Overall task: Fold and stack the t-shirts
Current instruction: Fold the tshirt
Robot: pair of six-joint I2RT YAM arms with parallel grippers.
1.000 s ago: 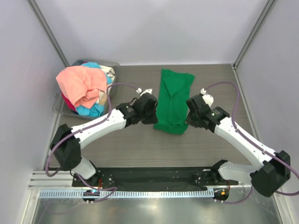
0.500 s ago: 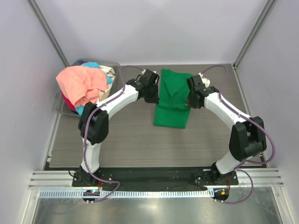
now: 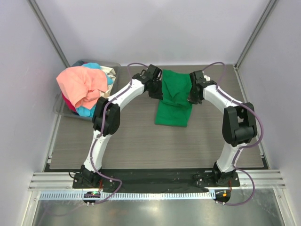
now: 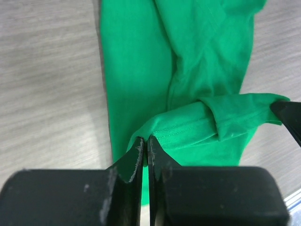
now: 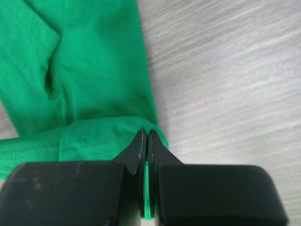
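Note:
A bright green t-shirt [image 3: 173, 110] lies lengthwise on the middle of the table. My left gripper [image 3: 157, 92] [image 4: 145, 141] is shut on one corner of its stitched hem [image 4: 188, 129]. My right gripper [image 3: 192, 96] [image 5: 145, 134] is shut on the other corner. The hem hangs as a raised band between them, above the rest of the green cloth [image 5: 94, 66]. Both arms are stretched far out over the shirt's far half. More t-shirts are heaped at the far left: salmon-pink [image 3: 81, 84] on top, light blue [image 3: 90, 111], cream [image 3: 107, 71] and red [image 3: 68, 103] beneath.
The heap sits in a grey translucent bin [image 3: 58, 109] in the far left corner. White walls close in the table [image 3: 131, 141] at the back and both sides. A black rail [image 3: 150, 178] with the arm bases runs along the near edge.
Both arms have reached away from their bases, carrying the pinched green hem from the shirt's near end toward its far end. The shirt's near edge has drawn back slightly.

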